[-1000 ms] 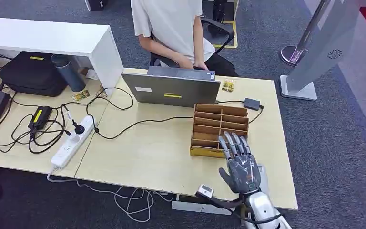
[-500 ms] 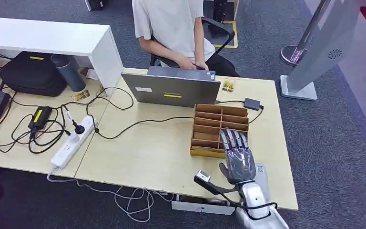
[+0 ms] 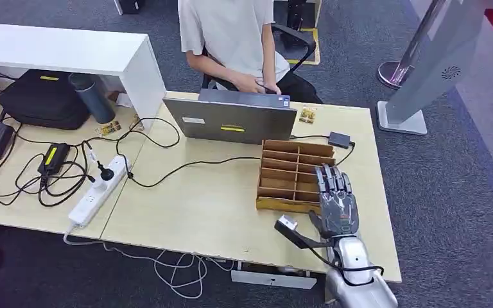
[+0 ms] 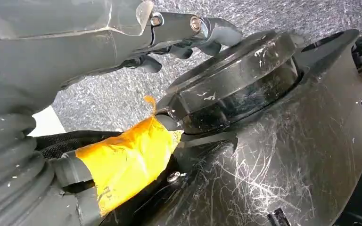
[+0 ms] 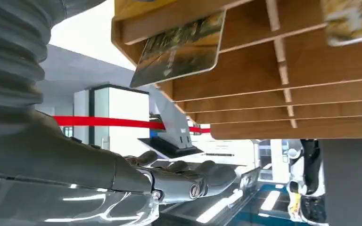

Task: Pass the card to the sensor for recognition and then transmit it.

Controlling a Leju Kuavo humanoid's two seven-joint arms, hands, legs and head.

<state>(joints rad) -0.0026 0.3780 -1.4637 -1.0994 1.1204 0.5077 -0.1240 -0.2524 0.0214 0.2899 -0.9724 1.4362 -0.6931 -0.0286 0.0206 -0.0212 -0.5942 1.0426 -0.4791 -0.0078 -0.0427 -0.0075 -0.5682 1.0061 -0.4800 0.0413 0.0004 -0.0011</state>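
Note:
A wooden card rack (image 3: 282, 168) with several slots stands on the light table (image 3: 192, 205), right of centre. My right hand (image 3: 337, 199) hovers flat over the rack's near right corner, fingers stretched and apart, holding nothing. In the right wrist view the rack (image 5: 273, 80) is close, and a gold-and-dark card (image 5: 179, 47) leans in one slot. A second card (image 5: 351, 21) stands in another slot. My right hand's fingers (image 5: 184, 181) lie straight beside the rack without touching either card. My left hand (image 4: 188, 28) hangs by my body, empty.
A person (image 3: 231, 32) sits behind an open laptop (image 3: 231, 119) at the far edge. A small black box (image 3: 339, 138) on a cable lies just beyond the rack. A power strip (image 3: 99, 189) and tangled cables cover the left. A grey stand (image 3: 423, 70) rises at the right.
My right hand has moved forward and to the right, from the rack's front edge to over its right side. The rack has not moved.

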